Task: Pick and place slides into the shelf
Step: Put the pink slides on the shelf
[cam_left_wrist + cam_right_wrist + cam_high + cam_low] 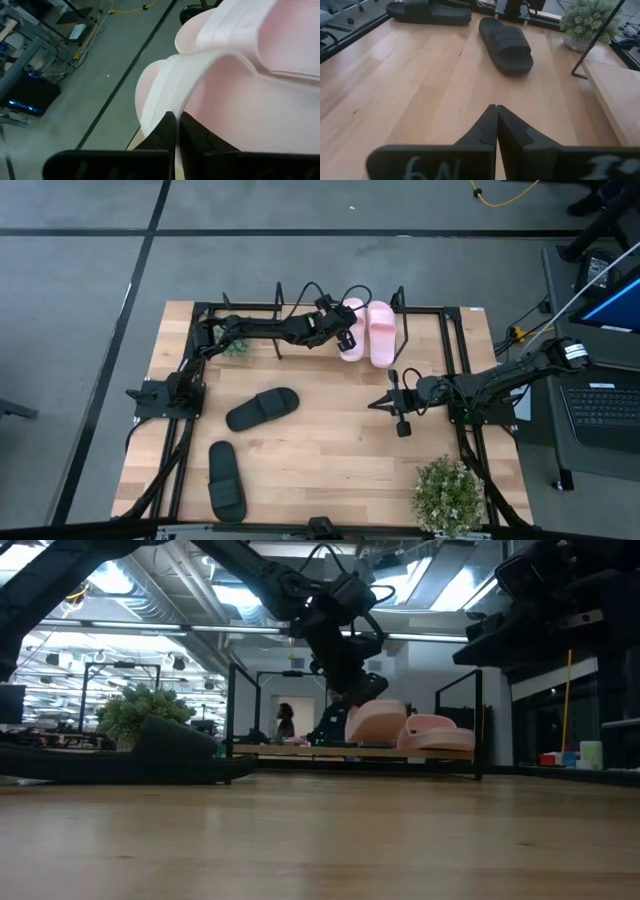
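Black rubber is lying on the pale wooden table at the left: one black sandal is sitting near the front edge with its long axis running front to back, and the second black sandal is resting just behind it, slanted across the boards. Both are lying well apart from the shelf at the back of the table. A small plant is standing by the shelf's left end. Moving right, the left gripper is reaching over the shelf and is pinching the strap of the left pink sandal; in its wrist view the fingers are meeting on the strap's pale edge. That sandal is lying front to back on the shelf board, just beside the second pink sandal, whose long axis is running the same way. In the low view the held sandal's near end is looking raised, so it may not be fully settled yet. So the shelf is holding two pink sandals, with bare board to their left. Farther right, the right gripper is hovering over the middle of the table with its fingers pressed together on nothing, pointing toward the black sandals; the slanted one is lying nearest to it. A larger plant is sitting at the front right corner.
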Robot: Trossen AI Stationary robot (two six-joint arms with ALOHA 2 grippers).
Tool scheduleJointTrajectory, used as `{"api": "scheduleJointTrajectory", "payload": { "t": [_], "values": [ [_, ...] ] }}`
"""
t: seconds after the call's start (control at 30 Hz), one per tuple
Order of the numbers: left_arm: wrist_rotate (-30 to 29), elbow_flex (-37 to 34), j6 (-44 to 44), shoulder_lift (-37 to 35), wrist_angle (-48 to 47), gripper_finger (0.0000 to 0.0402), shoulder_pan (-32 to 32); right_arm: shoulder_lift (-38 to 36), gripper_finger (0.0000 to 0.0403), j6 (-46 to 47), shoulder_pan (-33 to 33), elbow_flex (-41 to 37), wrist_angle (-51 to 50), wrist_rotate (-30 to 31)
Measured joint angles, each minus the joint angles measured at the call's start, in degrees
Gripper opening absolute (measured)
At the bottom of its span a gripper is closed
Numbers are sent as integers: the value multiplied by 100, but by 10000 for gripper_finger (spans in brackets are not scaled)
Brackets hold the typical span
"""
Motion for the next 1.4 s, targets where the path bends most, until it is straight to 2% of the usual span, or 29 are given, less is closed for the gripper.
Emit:
{"api": "scheduleJointTrajectory", "payload": {
  "t": [0.67,0.87,1.4],
  "values": [
    [46,-2,-131,97,99,0,-60,0,12,-5,-5,0,25,-4],
    [357,-4,-219,152,157,0,-62,0,12,-5,-5,0,23,-4],
    [499,-4,-234,162,245,0,-86,0,12,-5,-5,0,25,-6]
  ]
}}
